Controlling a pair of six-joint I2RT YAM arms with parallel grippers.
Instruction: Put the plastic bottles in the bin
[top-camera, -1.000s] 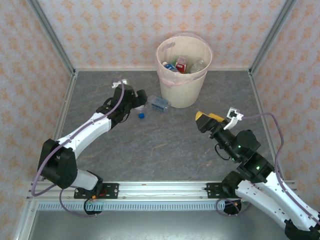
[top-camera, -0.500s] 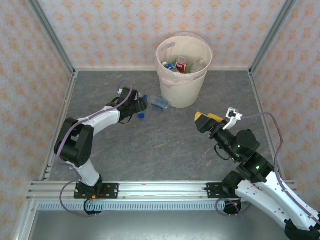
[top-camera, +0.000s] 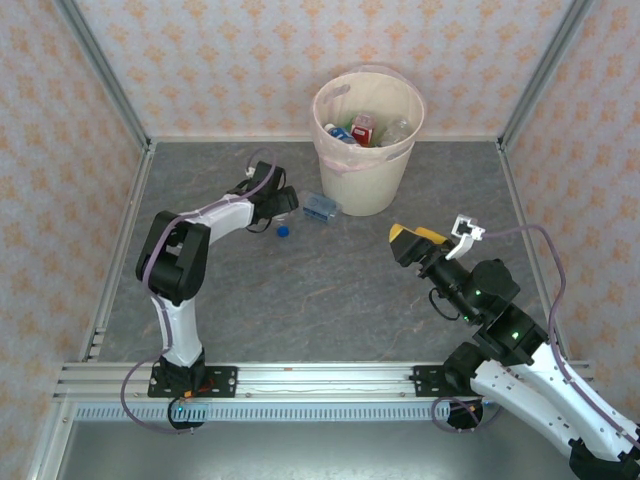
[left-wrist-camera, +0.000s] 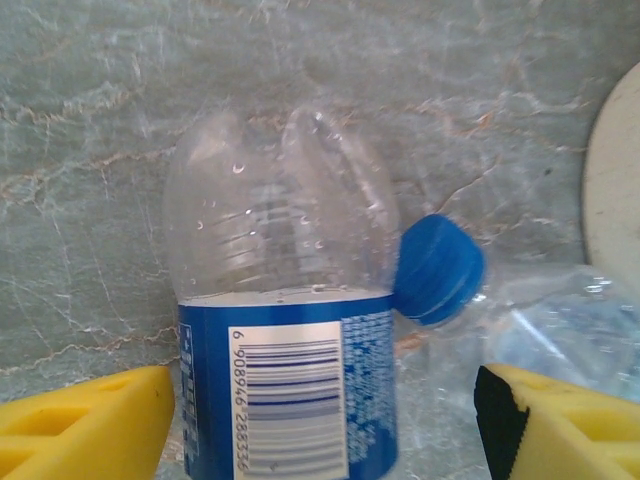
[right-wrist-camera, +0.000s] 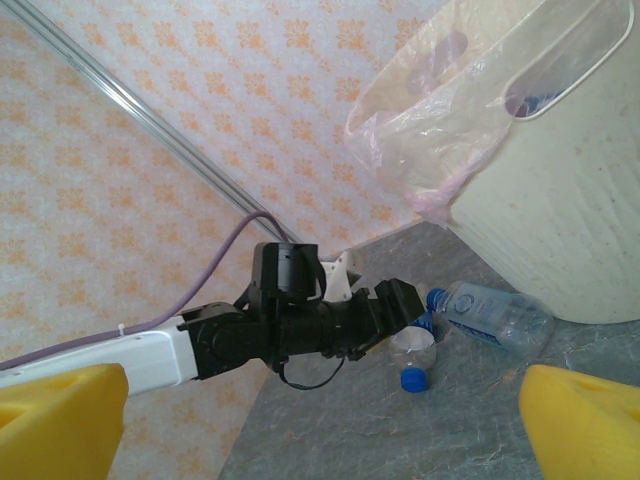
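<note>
Two plastic bottles (top-camera: 320, 207) lie just left of the bin (top-camera: 385, 185), and your left arm (top-camera: 215, 213) has swung its elbow in over the last second, so the left gripper (top-camera: 284, 202), jaws wide, now brackets the blue-labelled bottle (left-wrist-camera: 285, 330) ready for grasping; the right gripper (top-camera: 418, 236) hangs wide, empty.

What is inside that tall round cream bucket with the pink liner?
Looking down into the cream bucket, you see a reddish plastic bottle, a clear bottle and a blue-labelled bottle. Whatever sits beneath is hidden by them and the bucket's wall.
</note>
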